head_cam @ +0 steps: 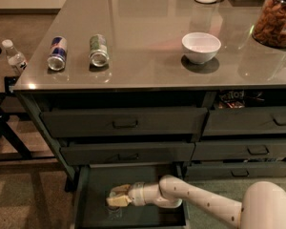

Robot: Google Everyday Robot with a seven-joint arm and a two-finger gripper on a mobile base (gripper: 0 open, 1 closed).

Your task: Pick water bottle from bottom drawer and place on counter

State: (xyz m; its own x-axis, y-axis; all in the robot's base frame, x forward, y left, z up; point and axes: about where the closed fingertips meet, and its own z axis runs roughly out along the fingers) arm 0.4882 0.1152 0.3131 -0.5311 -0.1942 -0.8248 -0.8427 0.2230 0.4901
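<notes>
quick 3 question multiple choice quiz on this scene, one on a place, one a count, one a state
1. How many cans are on the counter?
a) one
b) four
c) two

2. Where is the hand?
a) above the counter
b) inside the bottom drawer
c) out of view

3. The bottom drawer is:
a) pulled open
b) shut
c) taken out of the cabinet

Answers:
1 c, a blue can and a green can are side by side near the counter's left end.
2 b, the arm reaches low and the hand is over the drawer floor.
3 a, its floor is exposed below the two handled drawers.
</notes>
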